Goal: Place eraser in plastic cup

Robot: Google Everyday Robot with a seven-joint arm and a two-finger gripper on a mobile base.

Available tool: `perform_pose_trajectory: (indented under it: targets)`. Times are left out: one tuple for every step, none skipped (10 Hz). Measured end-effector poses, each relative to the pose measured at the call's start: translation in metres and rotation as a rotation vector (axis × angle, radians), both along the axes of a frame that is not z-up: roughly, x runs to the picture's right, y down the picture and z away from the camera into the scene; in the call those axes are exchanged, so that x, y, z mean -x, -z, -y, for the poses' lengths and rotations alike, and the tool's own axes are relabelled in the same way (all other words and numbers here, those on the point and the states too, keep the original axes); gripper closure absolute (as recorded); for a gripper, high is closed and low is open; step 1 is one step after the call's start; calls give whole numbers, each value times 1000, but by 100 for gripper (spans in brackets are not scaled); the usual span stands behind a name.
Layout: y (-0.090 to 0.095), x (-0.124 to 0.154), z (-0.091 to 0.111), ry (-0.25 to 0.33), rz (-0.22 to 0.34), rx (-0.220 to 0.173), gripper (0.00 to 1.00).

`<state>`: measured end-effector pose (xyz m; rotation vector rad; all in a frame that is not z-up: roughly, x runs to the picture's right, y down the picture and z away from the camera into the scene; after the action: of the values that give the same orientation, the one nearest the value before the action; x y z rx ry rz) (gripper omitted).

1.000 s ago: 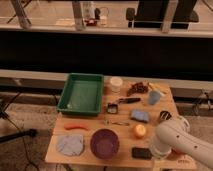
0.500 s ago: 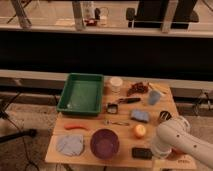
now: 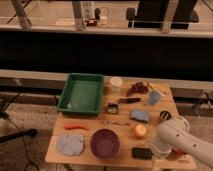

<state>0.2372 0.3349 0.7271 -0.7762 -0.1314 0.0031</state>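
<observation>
One eraser (image 3: 142, 153) lies on the table's (image 3: 170, 107) near edge, well apart from the far-right plastic cup (image 3: 154, 97), not yet lifted; the gripper (image 3: 156, 152), whose state I cannot tell, is just right of it.

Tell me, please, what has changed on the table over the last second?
Nothing has visibly changed. The gripper, mostly hidden under the white arm, stays by the right end of the eraser near the front edge of the table; the plastic cup stands untouched at the back right.
</observation>
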Motion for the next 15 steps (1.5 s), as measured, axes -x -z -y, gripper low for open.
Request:
perform_pose_trajectory:
  targets:
    - [-1, -1, -1, -2, 1, 6, 20]
    - [-2, -1, -3, -3, 2, 10, 20]
    - [-4, -1, -4, -6, 6, 17, 20]
    - [-5, -2, -5, -9, 7, 21, 20]
    - [-7, -3, -6, -13, 8, 24, 20]
    - [-9, -4, -7, -19, 9, 28, 20]
    - [-11, -4, -7, -23, 10, 29, 20]
    - [-12, -5, -6, -27, 11, 28, 22]
    - [-13, -5, -5, -32, 11, 26, 30]
    - [-14, -5, -4, -36, 11, 25, 39]
    - [-15, -5, -3, -41, 12, 20, 49]
    - [-16, -5, -2, -44, 13, 16, 59]
    - [-18, -4, -1, -49, 13, 12, 72]
    - [-18, -4, -1, -52, 13, 10, 80]
    - [-18, -5, 1, -60, 12, 8, 88]
